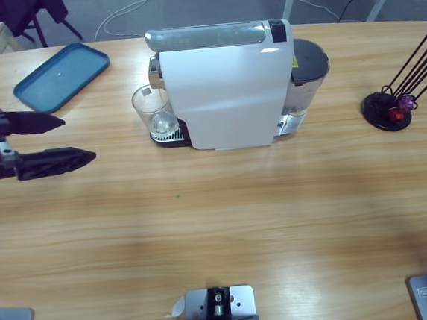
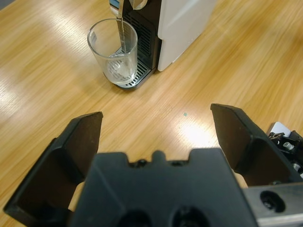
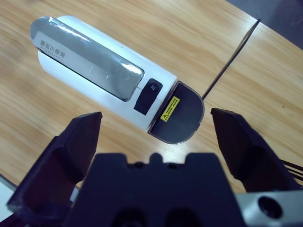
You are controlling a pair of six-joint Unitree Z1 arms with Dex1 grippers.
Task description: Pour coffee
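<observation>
A white coffee machine [image 1: 222,92] stands in the middle of the far half of the table. A clear glass [image 1: 153,109] sits on its drip tray under the spout, with no dark coffee in it. My left gripper [image 1: 79,138] reaches in from the left edge, open and empty, pointing at the glass [image 2: 113,49] from some distance away. In the left wrist view a thin bright streak runs from the spout into the glass. My right gripper [image 3: 156,116] hangs open high above the machine's top [image 3: 94,66], looking down on the black button [image 3: 147,94] and the dark tank lid [image 3: 180,113].
A blue tray [image 1: 62,76] lies at the far left. A black capsule stand [image 1: 388,107] with thin rods stands at the right. Bare wooden table [image 1: 219,227] stretches in front of the machine.
</observation>
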